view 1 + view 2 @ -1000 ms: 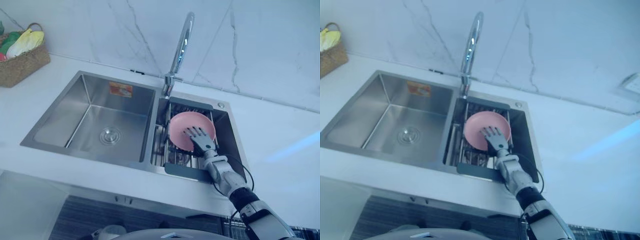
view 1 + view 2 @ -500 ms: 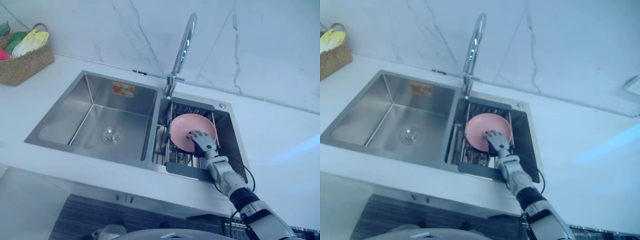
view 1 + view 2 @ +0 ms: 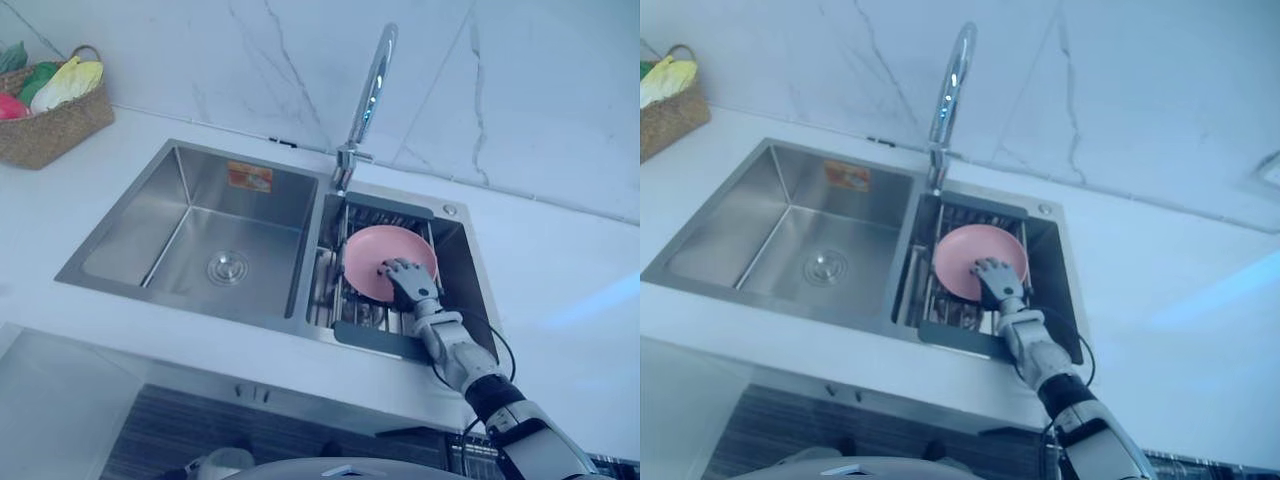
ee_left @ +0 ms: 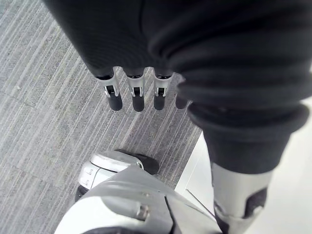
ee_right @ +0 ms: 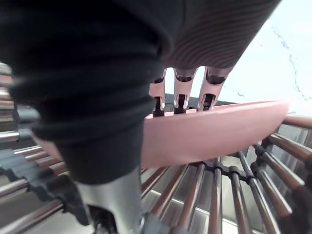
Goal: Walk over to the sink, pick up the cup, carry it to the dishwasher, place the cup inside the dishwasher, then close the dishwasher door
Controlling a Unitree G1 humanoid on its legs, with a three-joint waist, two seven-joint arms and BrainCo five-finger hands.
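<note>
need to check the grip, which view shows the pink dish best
Right wrist view: the pink dish is close and edge-on, the right hand hooked over its rim. Both eye views show it round from above, in the rack, hand over one edge. The left wrist view faces the floor.

No words or numbers can be read anywhere in this scene. The one printed item is an orange-red rectangular sticker (image 3: 249,177) with a paler yellow band across it. It is stuck on the back wall of the large left basin of the stainless-steel double sink (image 3: 130,230), just under the counter edge and to the left of the base of the curved chrome tap (image 3: 365,95). Its print is too small to make out.
</note>
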